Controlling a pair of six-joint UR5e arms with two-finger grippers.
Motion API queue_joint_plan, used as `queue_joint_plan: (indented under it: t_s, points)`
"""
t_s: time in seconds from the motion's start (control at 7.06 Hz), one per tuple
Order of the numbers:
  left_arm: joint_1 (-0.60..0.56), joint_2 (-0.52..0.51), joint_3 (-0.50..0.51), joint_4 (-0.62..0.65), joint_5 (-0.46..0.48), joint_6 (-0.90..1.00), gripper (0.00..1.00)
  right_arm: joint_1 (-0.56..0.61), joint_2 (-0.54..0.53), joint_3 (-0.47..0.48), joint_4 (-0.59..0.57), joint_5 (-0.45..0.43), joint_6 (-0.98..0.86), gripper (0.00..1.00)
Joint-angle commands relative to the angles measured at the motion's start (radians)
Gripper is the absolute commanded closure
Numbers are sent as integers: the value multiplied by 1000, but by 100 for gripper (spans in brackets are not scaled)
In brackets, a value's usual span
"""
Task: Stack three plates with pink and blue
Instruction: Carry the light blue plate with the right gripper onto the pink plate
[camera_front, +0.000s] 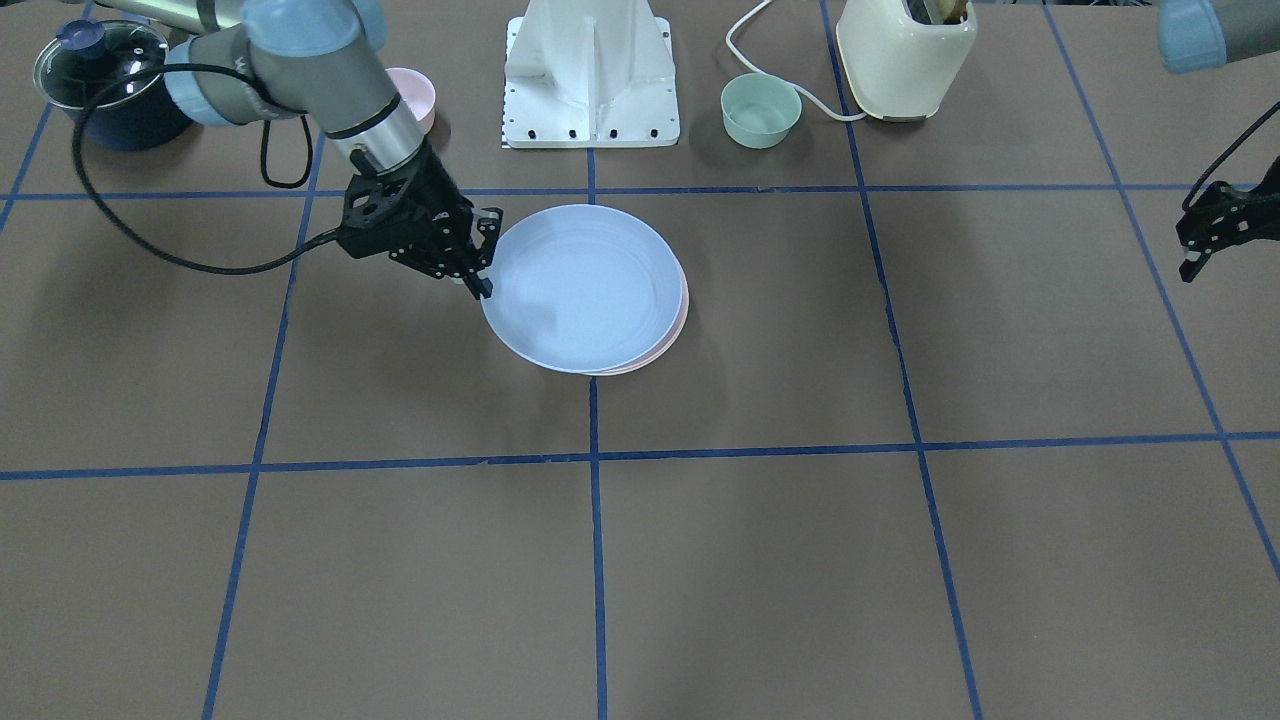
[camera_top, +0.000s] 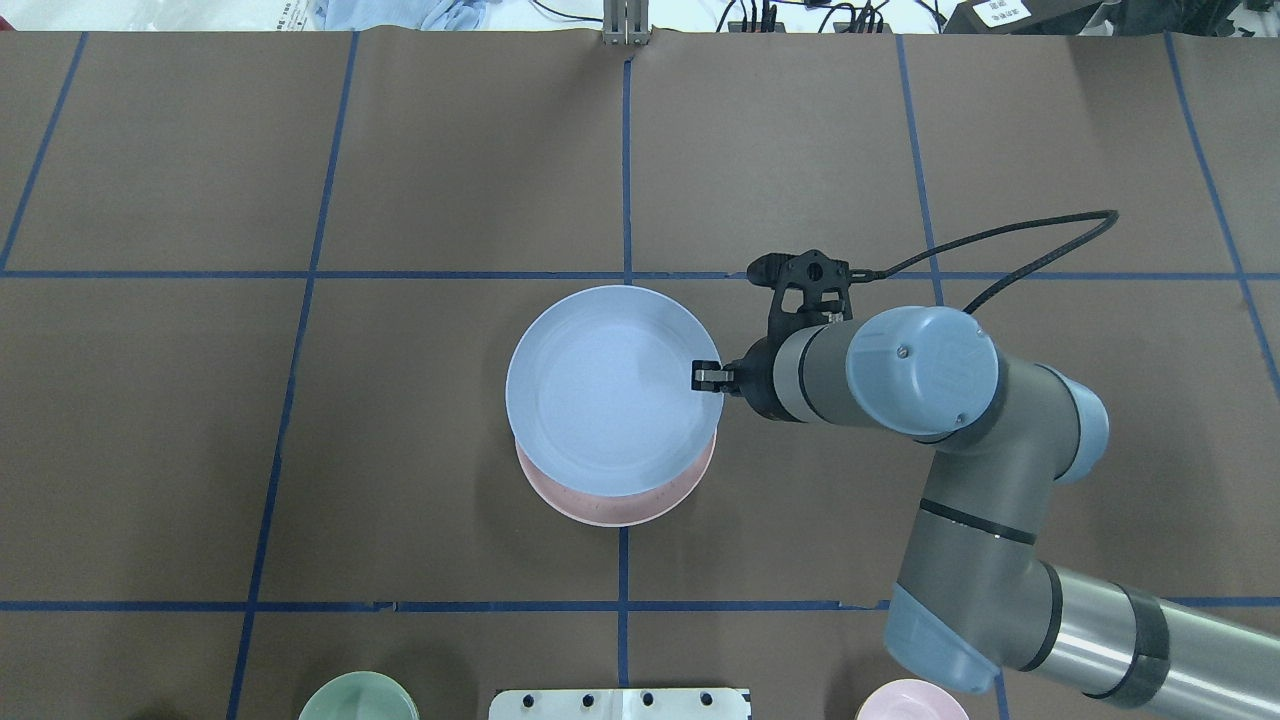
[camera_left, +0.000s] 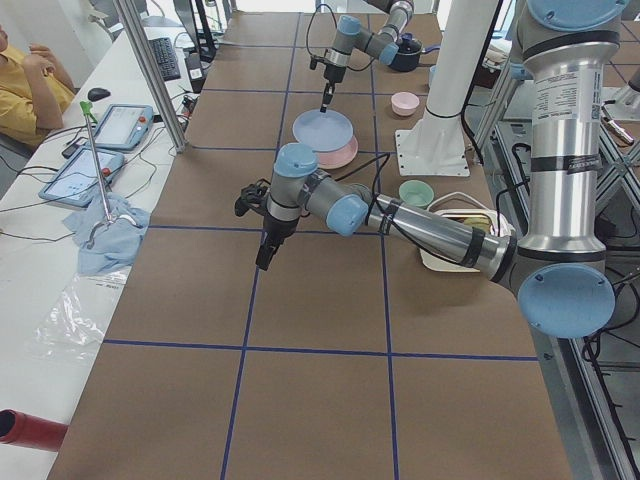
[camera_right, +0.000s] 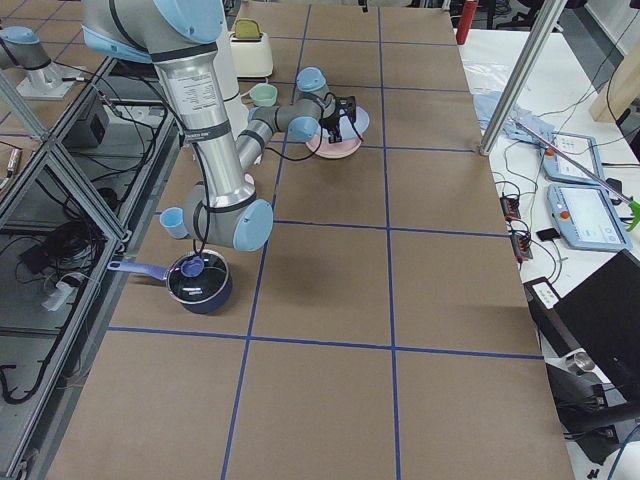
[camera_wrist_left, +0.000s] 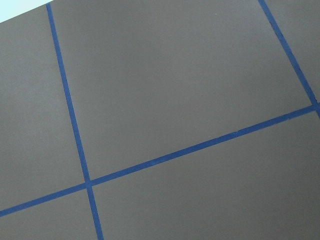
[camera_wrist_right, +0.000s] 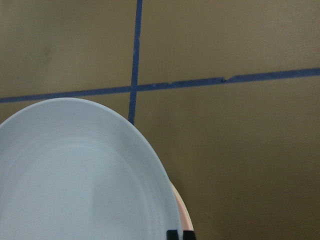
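Observation:
The light blue plate (camera_front: 580, 285) lies over the pale pink plate (camera_front: 674, 333) near the table's middle, shifted a little off it, so a pink crescent (camera_top: 610, 508) shows. My right gripper (camera_front: 484, 280) is shut on the blue plate's rim (camera_top: 700, 377). Its fingertips (camera_wrist_right: 179, 234) pinch the rim in the right wrist view, with the pink rim (camera_wrist_right: 184, 217) just beneath. I cannot tell whether the blue plate rests on the pink one. The cream-white plate is not in view. My left gripper (camera_front: 1192, 262) hangs empty, far off over bare table, and looks open.
Along the robot's side stand a small pink bowl (camera_front: 415, 95), the white arm mount (camera_front: 590, 75), a small green bowl (camera_front: 760, 110), a cream toaster (camera_front: 905, 55) and a lidded dark pot (camera_front: 100, 80). Blue tape lines cross the brown table.

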Motion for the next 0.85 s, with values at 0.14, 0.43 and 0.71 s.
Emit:
queue_joint_plan:
  t_s: [0.14, 0.43, 0.71]
  points:
    - [0, 10, 0, 0, 0, 0, 0, -33, 21, -38, -17, -33, 5, 88]
    - [0, 10, 2, 0, 0, 0, 0, -33, 13, -35, -66, -42, -3, 0]
    - [0, 15, 11, 0, 0, 0, 0, 14, 47, 53, -246, 1, -60, 0]
